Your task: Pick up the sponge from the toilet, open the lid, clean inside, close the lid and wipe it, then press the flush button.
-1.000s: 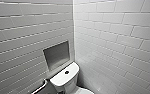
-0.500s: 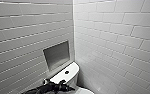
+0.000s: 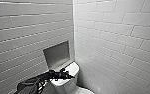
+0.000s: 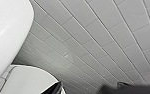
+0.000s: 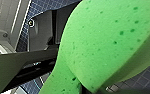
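Sponge [image 5: 103, 37] clamped in the right gripper [image 5: 86, 82]; left gripper [image 3: 66, 74] over the toilet [image 3: 71, 85] tank.
Bright green and pitted, the sponge sits very close to the right wrist camera, grasped by the right gripper and hanging above a blue gridded floor [image 5: 144, 76]. In the head view the toilet stands at the lower centre of the frame, its tank set into the corner of two grey tiled walls [image 3: 111, 37], just below a rectangular wall niche [image 3: 57, 55]. The left arm [image 3: 33, 83] enters from the lower left, and its gripper is at the tank top near the middle. Whether it touches the tank, and whether it is released or clenched, cannot be told. The left wrist view shows glossy white ceramic against the tiles.
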